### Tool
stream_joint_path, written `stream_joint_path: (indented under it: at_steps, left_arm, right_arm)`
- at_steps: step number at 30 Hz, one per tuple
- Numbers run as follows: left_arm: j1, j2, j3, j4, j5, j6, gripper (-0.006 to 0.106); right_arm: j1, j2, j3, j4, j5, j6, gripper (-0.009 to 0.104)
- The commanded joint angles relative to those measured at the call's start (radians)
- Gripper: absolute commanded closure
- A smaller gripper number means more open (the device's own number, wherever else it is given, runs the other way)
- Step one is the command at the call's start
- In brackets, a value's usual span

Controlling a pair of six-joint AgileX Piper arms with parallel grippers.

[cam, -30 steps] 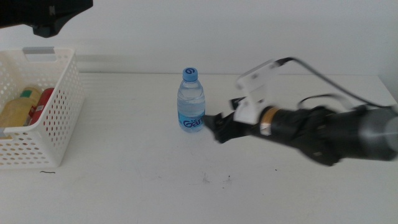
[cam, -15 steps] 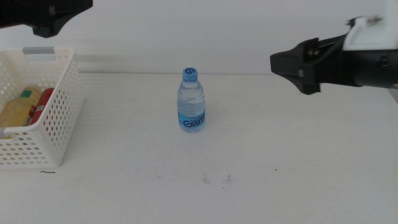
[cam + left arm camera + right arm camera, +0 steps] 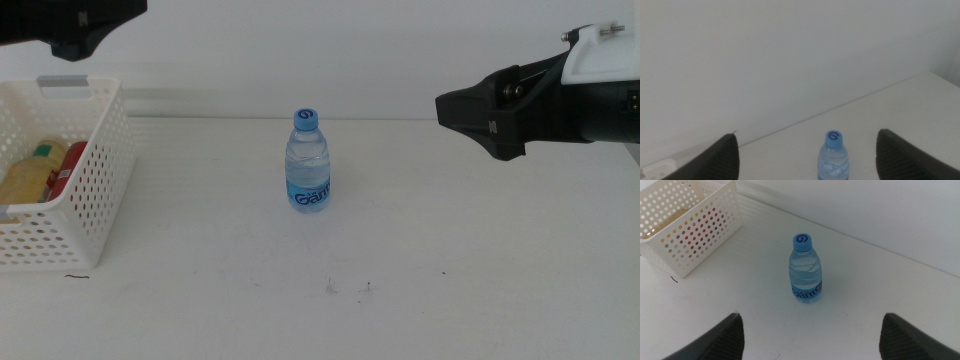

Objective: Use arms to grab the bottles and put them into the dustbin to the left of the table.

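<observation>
Table (image 3: 420, 250): white top, a few dark specks near the front edge.
Water bottle (image 3: 308, 162): clear with a blue cap, upright near the table's middle, toward the far edge, touched by nothing.
Dustbin (image 3: 95, 190): white perforated basket at the table's left edge; the yellow tea bottle (image 3: 28, 175) and red can (image 3: 66, 167) lie inside, side by side.
Right end effector (image 3: 810, 336): raised above the right side of the table, well apart from the water bottle, jaws spread wide and empty.
Left end effector (image 3: 807, 155): high above the near left side, short of the dustbin, jaws wide and empty.
</observation>
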Motion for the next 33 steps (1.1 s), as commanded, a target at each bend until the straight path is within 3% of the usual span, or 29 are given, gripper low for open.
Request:
stream_joint_path:
  at_steps: [1, 4, 7, 9, 14, 15, 17, 23, 33]
  left_arm:
    - [-0.003, -0.003, 0.004, 0.001, -0.028, 0.001, 0.007]
    - [-0.003, -0.003, 0.004, 0.006, -0.030, 0.001, 0.007]
    - [-0.009, 0.003, 0.004, 0.080, -0.043, -0.004, 0.007]
    - [-0.055, 0.005, 0.006, 0.221, -0.053, -0.060, 0.007]
    - [-0.336, 0.003, 0.121, 0.683, -0.333, -0.513, 0.007]
    - [-0.381, 0.003, 0.176, 0.731, -0.410, -0.564, 0.007]
    - [-0.420, 0.003, 0.311, 0.740, -0.608, -0.639, 0.007]
    - [-0.432, 0.007, 0.711, 0.644, -1.002, -0.698, 0.007]
    - [-0.432, 0.007, 0.907, 0.625, -1.060, -0.703, 0.007]
  right_arm:
    - [0.002, -0.005, -0.009, 0.000, 0.001, -0.010, 0.013]
    - [0.002, -0.005, -0.009, -0.002, 0.001, -0.008, 0.013]
    - [0.002, -0.005, -0.009, -0.002, 0.001, -0.008, 0.013]
    - [0.002, -0.005, -0.009, -0.002, 0.001, -0.008, 0.013]
    - [0.002, -0.005, -0.009, -0.002, 0.001, -0.006, 0.013]
    - [0.002, -0.005, -0.009, -0.002, 0.001, -0.006, 0.013]
    - [0.002, -0.005, -0.009, -0.002, 0.001, -0.006, 0.013]
    - [0.002, -0.005, -0.009, -0.002, 0.001, -0.006, 0.013]
    - [0.002, -0.005, -0.009, -0.002, 0.001, -0.006, 0.013]
